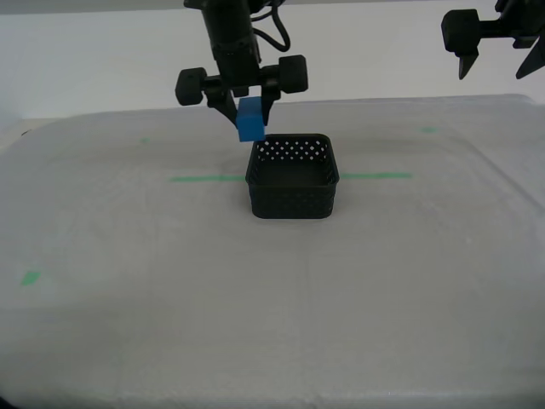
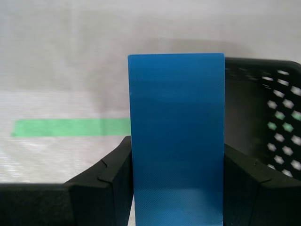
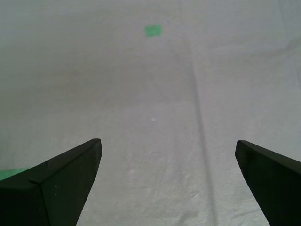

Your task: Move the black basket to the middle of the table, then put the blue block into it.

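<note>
Blue block [image 1: 251,118], clamped in our second pincer [image 1: 249,109], hung over the black basket's [image 1: 292,198] near rim and could have bounced out onto the surface [image 1: 128,281]; our first pincer [image 1: 498,61] gaped empty.

My second claw [image 1: 248,109] hangs from an arm that comes straight down from above, fingers pointing at the counter [image 1: 128,256]. Its jaws are clamped on the blue block [image 1: 251,119], one finger pressed flat against each side; the block sticks out past the fingertips [image 2: 117,179]. The claw is raised, clear of the counter. My first claw [image 1: 498,58] is held high near the exterior view's upper right, well apart from the second. Its jaws stand spread wide with nothing between the fingers [image 3: 61,183], which point down at bare cloth.
</note>
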